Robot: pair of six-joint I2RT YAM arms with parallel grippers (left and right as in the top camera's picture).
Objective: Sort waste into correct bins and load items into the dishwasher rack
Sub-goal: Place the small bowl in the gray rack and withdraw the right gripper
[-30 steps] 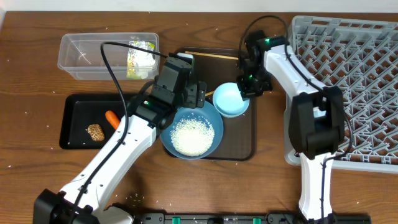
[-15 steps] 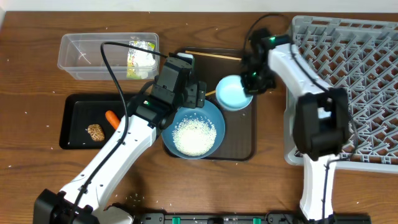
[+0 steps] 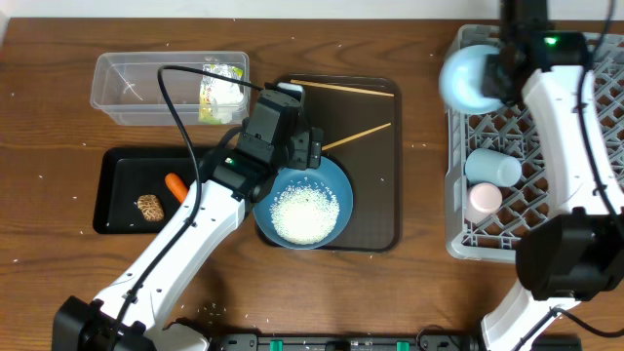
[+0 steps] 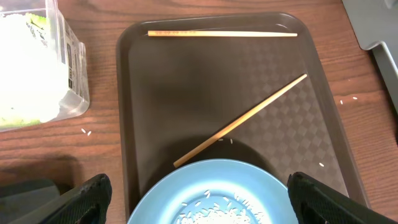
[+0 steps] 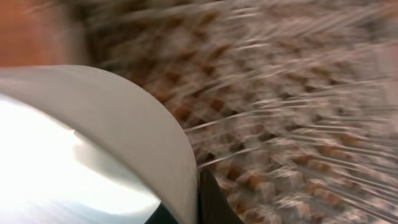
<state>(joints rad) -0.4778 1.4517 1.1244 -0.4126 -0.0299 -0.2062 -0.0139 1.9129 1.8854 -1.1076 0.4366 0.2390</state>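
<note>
My left gripper [image 3: 304, 156] is open, its fingers [image 4: 87, 198] either side of the far rim of the large blue bowl [image 4: 211, 196] of white rice [image 3: 302, 213]. My right gripper [image 3: 499, 74] is shut on the small pale blue bowl [image 3: 470, 78], held tilted over the left edge of the grey rack [image 3: 575, 117]; that bowl covers the lower left of the blurred right wrist view [image 5: 81, 143]. A light blue cup [image 3: 492, 168] and a pinkish-white cup [image 3: 485, 200] lie in the rack. Two chopsticks [image 4: 239, 121] lie on the brown tray [image 4: 323, 124].
The clear tub [image 3: 146, 88] holds the napkin and the yellow-green packet [image 3: 222, 93]. The black tray [image 3: 117, 190] holds the carrot [image 3: 175, 183] and the brown lump [image 3: 148, 207]. Stray rice grains dot the table.
My right gripper has lifted the small bowl off the brown tray and carried it up and right to the rack's left edge. The left arm has not moved.
</note>
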